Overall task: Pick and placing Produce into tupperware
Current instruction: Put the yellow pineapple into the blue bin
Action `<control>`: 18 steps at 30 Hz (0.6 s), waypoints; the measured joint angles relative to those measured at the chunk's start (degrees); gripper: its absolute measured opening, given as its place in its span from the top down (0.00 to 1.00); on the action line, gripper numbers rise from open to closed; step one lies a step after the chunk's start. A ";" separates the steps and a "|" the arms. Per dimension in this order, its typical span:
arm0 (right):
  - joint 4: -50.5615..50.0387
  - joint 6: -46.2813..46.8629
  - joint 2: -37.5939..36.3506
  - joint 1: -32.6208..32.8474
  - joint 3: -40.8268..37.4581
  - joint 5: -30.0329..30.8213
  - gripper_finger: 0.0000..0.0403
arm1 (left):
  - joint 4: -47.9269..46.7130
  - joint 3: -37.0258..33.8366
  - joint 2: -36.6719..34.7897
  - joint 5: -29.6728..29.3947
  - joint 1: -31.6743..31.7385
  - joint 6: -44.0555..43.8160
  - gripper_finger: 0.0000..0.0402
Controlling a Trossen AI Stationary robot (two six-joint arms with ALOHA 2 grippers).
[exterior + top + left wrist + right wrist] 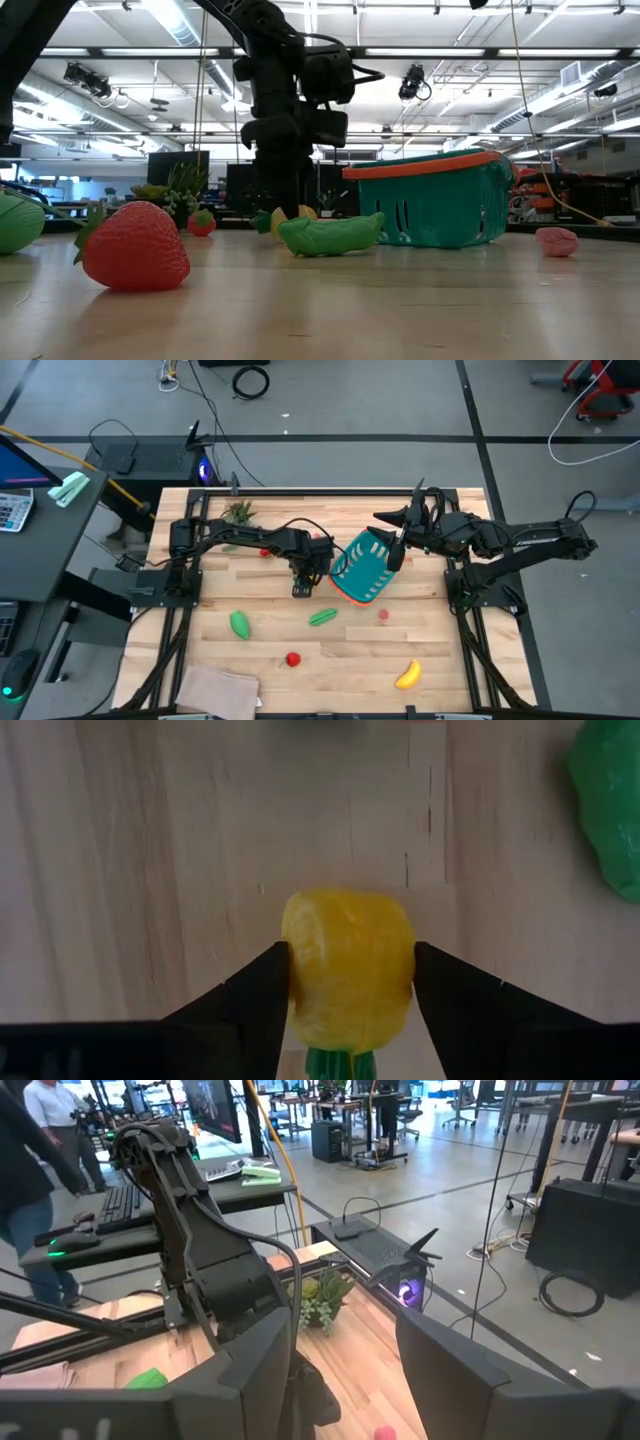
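Note:
The teal basket with an orange-red rim stands mid-table, its rim slightly tilted. My left gripper points down just left of the basket and is shut on a yellow chunk. My right gripper is part open, high above the basket's far-right rim. Loose on the table lie a green pod, a second green piece, a red strawberry, a pink piece and a yellow banana. My left gripper pinches the yellow chunk across its rounded body between the two fingers, coming from above and pointing down. A green stem end sticks out behind the fingers. The chunk sits at table level. My right gripper does not touch the basket's rim.
A spiky green potted plant stands at the far left, with a small red piece near it. A tan cloth lies at the near-left edge. Bare wood shows between the pod and the banana. A person stands beyond the table.

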 joint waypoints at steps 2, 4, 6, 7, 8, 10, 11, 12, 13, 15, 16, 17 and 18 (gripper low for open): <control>0.00 0.00 0.00 0.00 0.00 0.00 0.52 | -0.27 -0.04 -0.37 -0.21 0.00 -0.02 0.52; 0.00 0.02 0.00 0.00 0.00 0.01 0.52 | -0.43 -0.07 -0.75 -0.44 0.03 -0.02 0.54; 0.00 0.02 0.00 0.00 0.00 0.00 0.52 | -1.82 0.42 -1.52 -0.46 0.04 -0.02 0.55; 0.00 0.02 0.00 0.00 0.00 0.02 0.52 | -2.15 0.92 -1.91 -0.46 0.04 -0.02 0.55; 0.00 0.02 0.00 0.00 0.00 0.02 0.52 | -2.31 1.43 -2.31 -0.43 0.04 -0.02 0.55; -0.02 0.02 0.00 0.00 -0.01 0.02 0.52 | -3.56 2.13 -3.04 -0.38 0.04 -0.03 0.54; -0.03 0.02 0.00 0.00 0.00 0.02 0.52 | -4.19 2.94 -3.12 -0.35 0.04 -0.04 0.54; -0.08 0.02 0.00 0.00 0.00 0.00 0.52 | -4.98 3.87 -3.42 -0.34 0.02 0.00 0.53; -0.14 0.02 0.00 0.00 -0.02 0.01 0.52 | -6.49 5.11 -3.65 -0.29 0.00 0.06 0.53; -0.20 0.03 0.00 0.00 -0.02 0.02 0.52 | -8.54 8.36 -3.87 -0.26 -0.10 0.02 0.55; -0.33 0.04 0.00 0.00 -0.02 0.02 0.52 | -10.27 10.22 -3.87 -0.26 -0.12 0.04 0.55; -0.42 0.04 0.00 0.00 -0.02 0.02 0.52 | -12.61 12.13 -3.87 -0.26 -0.11 0.04 0.56; -0.42 0.06 0.00 0.00 -0.02 0.02 0.52 | -14.08 14.11 -3.87 -0.25 -0.11 0.00 0.56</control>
